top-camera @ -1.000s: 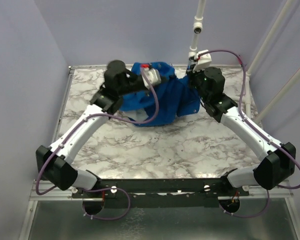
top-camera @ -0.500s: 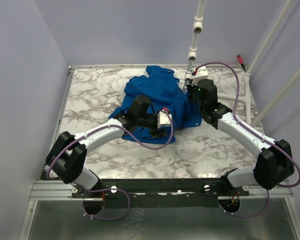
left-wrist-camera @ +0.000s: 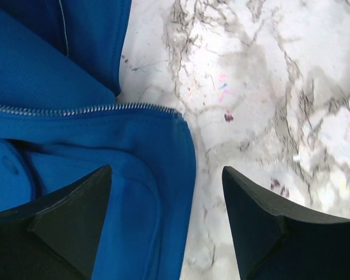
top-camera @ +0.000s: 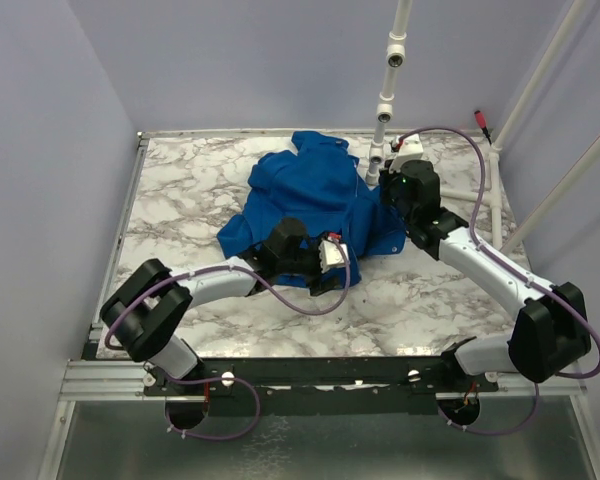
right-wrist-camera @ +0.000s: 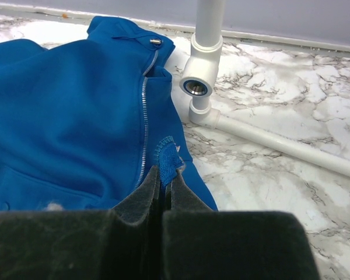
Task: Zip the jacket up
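The jacket (top-camera: 315,205) lies in a crumpled blue heap on the marble-patterned desk (top-camera: 180,180), in the upper middle of the top view. It spreads from just left of centre across to the foot of a white pipe (top-camera: 388,60) that rises at the back.

The left end effector (left-wrist-camera: 166,175) is open, with its two dark fingers standing wide apart at the bottom of the left wrist view. Nothing is caught between them. Below the gap lie the jacket's lower edge on the left and bare desk on the right. A row of silver zipper teeth (left-wrist-camera: 81,109) runs across the left half of that view and ends at a corner of the fabric. In the top view this arm reaches in from the lower left, with its wrist over the near edge of the jacket.

The right end effector (right-wrist-camera: 164,178) is closed and pinches a small raised fold of the jacket's blue edge. This shows at the lower centre of the right wrist view. From there the zipper (right-wrist-camera: 143,116) runs up the frame toward a metal piece at the jacket's top. The pipe's fitting stands just right of it.
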`<state>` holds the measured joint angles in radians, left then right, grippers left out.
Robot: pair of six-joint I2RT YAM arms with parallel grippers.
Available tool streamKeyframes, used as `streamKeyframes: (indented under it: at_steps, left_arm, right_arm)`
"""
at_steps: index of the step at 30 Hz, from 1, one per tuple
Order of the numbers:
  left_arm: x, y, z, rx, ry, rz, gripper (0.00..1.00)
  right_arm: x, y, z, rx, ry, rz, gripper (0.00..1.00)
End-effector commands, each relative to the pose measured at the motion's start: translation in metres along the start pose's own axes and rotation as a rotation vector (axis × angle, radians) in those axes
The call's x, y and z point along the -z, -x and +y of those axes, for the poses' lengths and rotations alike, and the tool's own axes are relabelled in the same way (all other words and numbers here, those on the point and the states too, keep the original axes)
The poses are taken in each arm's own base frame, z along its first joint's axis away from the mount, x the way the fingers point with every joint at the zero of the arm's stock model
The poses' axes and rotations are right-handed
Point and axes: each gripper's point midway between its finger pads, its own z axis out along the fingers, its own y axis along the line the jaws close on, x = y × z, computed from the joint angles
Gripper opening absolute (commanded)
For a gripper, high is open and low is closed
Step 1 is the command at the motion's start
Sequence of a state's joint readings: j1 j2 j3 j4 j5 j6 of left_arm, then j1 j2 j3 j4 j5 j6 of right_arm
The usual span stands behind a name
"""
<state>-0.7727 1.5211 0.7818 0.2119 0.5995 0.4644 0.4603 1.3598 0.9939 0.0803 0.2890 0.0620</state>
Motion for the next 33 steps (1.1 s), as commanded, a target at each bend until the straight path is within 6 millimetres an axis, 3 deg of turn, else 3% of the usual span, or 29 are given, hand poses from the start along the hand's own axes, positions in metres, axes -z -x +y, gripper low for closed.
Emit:
streamKeyframes:
  at_steps: [1, 5, 10, 22, 30, 33]
  left_arm:
    - [-0.026, 0.024, 0.022, 0.064, 0.206, -0.120, 0.78]
    - [-0.045, 0.019, 0.004, 0.074, 0.190, -0.125, 0.79]
    - [-0.058, 0.003, 0.007, 0.068, 0.292, -0.083, 0.79]
    - [-0.059, -0.044, -0.002, 0.003, 0.337, 0.035, 0.75]
    - [-0.066, -0.054, -0.003, -0.032, 0.311, 0.029, 0.66]
    - [-0.067, -0.061, -0.007, -0.034, 0.301, 0.041, 0.55]
  right_arm:
    - [0.004, 0.006, 0.000, -0.034, 0.017, -0.032, 0.01]
    - [0.007, 0.008, -0.001, -0.031, 0.020, -0.035, 0.01]
    - [0.009, 0.014, -0.003, -0.028, 0.024, -0.050, 0.01]
    - [0.009, 0.013, -0.010, -0.034, 0.032, -0.054, 0.01]
    - [0.008, 0.015, -0.012, -0.035, 0.034, -0.061, 0.01]
    - [0.008, 0.014, -0.014, -0.036, 0.032, -0.061, 0.01]
